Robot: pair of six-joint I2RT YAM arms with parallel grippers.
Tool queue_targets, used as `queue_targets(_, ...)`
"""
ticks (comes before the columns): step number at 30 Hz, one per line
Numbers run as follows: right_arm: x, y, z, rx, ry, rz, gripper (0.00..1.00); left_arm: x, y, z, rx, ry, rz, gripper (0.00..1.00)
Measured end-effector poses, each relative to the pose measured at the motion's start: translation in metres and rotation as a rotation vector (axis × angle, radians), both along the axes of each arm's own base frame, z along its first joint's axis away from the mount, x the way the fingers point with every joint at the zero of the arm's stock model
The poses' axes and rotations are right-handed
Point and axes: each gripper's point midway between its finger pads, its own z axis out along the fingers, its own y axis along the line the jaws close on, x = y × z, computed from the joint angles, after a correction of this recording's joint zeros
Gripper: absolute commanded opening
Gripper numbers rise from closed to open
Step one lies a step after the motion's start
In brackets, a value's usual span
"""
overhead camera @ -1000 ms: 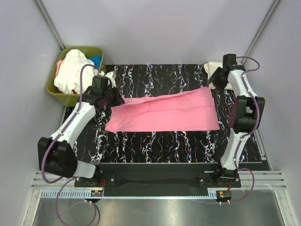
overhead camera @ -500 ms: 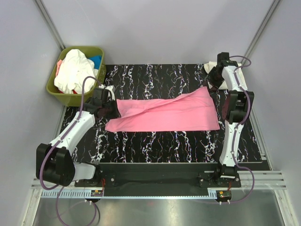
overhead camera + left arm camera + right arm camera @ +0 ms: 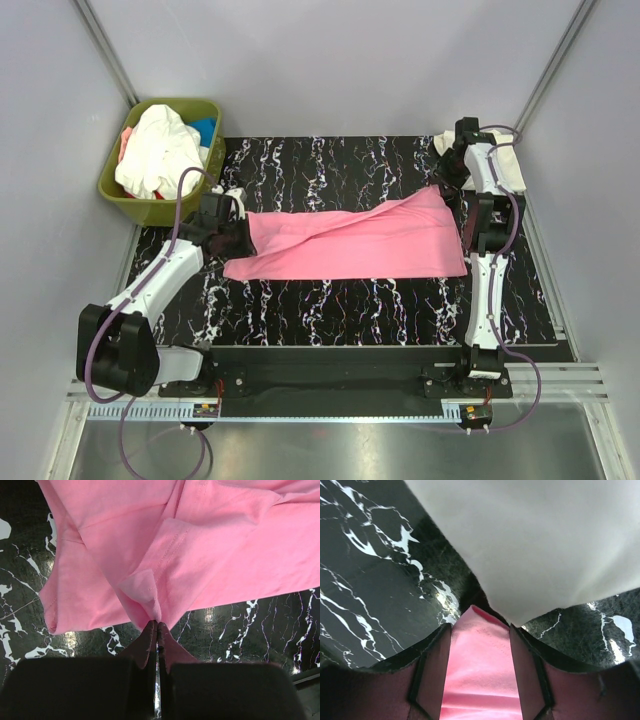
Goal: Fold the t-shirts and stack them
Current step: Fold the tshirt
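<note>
Soft, even light from above keeps the top view bright and sharp, with only faint shadows along the pink t-shirt (image 3: 360,240) on the glossy black table (image 3: 330,300). In the left wrist view the table throws small white glare spots beside the cloth, whose folds shade themselves, while the left tool (image 3: 157,625) is a dark, soft-edged mass close to the lens. In the right wrist view the cream t-shirt (image 3: 545,545) is nearly washed out and shadows the table under its edge, and the right tool (image 3: 479,630) is blurred and tinted pink.
</note>
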Motion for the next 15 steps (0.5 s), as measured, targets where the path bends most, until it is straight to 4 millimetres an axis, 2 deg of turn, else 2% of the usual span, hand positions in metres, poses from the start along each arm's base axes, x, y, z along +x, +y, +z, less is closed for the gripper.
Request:
queue_targets(4,-0.001,0.002,-0.004,0.001,0.006,0.004,0.53,0.000,0.000,0.000,0.001,0.000,-0.001,0.00)
queue_targets(7,-0.001,0.004,-0.004,0.000,0.004,0.010,0.43,0.000,0.000,0.000,0.002,0.000,-0.001,0.00)
queue_targets(15,-0.003,0.011,-0.009,-0.005,0.011,0.034,0.00,0.000,0.001,-0.001,0.011,-0.003,-0.001,0.00)
